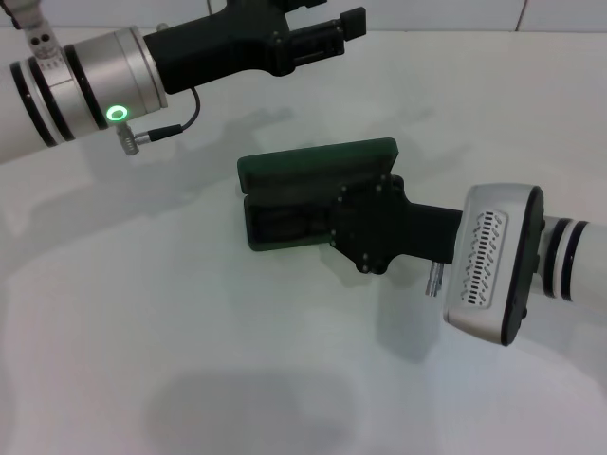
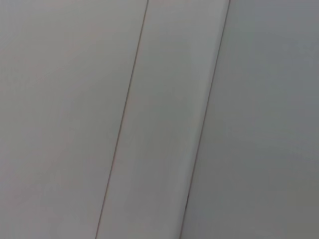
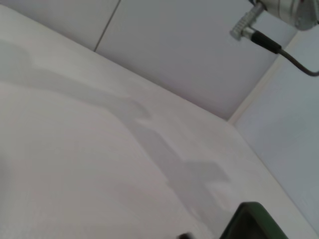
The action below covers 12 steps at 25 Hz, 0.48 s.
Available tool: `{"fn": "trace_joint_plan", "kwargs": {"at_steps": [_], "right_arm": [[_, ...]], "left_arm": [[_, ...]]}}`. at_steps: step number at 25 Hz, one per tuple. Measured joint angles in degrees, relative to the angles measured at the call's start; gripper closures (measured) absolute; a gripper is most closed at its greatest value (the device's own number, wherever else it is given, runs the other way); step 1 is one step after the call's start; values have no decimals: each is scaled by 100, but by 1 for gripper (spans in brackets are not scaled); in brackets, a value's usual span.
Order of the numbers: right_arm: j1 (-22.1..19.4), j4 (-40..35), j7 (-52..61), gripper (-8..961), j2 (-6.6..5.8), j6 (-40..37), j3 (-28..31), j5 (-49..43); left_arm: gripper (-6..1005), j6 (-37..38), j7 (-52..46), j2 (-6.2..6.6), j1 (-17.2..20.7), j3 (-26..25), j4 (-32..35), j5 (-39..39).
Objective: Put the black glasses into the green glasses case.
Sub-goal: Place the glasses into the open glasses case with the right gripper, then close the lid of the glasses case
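Observation:
The green glasses case (image 1: 313, 161) lies open in the middle of the white table, with its lid standing up at the back and its dark tray (image 1: 285, 227) in front. My right gripper (image 1: 365, 227) reaches in from the right and sits over the right half of the tray, covering it. I cannot make out the black glasses; the inside of the tray is dark and partly hidden. One corner of the case shows in the right wrist view (image 3: 251, 221). My left gripper (image 1: 327, 33) is held high at the back, away from the case.
The white table (image 1: 190, 360) stretches to the left and front of the case. A grey wall rises behind it (image 3: 199, 59). The left wrist view shows only wall panels (image 2: 159, 119). The left arm's cable plug (image 3: 246, 22) hangs at the back.

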Motion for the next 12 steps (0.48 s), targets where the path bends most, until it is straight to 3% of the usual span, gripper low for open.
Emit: {"fn": "trace_joint_plan", "kwargs": {"at_steps": [7,9,12], "right_arm": [[-211,-133,61,752,-8,-450,195,-53],[-272,-109,276,751,-74,-1097,418,-69],[-287,92,976,751,-290,-2459,911,-283]], "left_arm": [[213,-3,26,3,0,0,0,5],[213,-115,14,9,1,-1,0,84],[213,-570,-58,3,-70,-1,1,359]]}}
